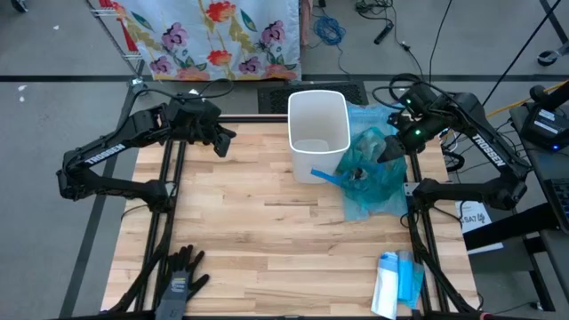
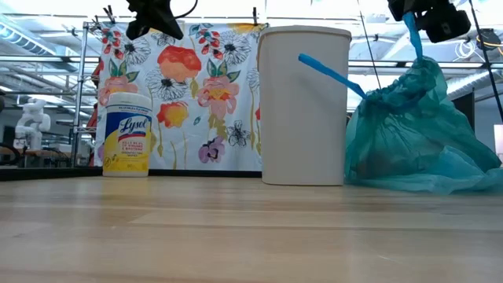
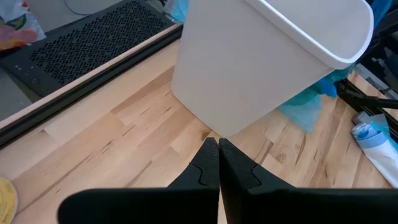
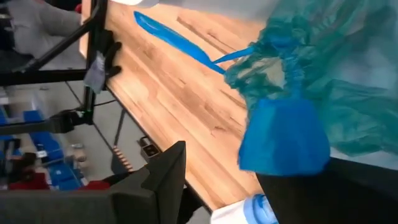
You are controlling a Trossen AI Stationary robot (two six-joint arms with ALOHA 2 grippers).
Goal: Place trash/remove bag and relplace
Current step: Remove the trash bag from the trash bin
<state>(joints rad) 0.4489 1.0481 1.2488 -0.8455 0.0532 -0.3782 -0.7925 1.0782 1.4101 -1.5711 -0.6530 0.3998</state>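
Lysol tub (image 2: 126, 134) shows from worktop level. Teal bag (image 1: 373, 173) slumps just beside the white bin (image 1: 318, 133); right claw (image 1: 388, 151) hangs above it, partly open; left claw (image 1: 222, 142) raised, pinched shut.

Cinched teal bag (image 1: 373, 173) — beside white bin (image 1: 317, 133)

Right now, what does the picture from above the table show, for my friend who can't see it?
A white bin stands on a wooden table, with a full teal trash bag beside it under the right gripper. The left gripper waits opposite.
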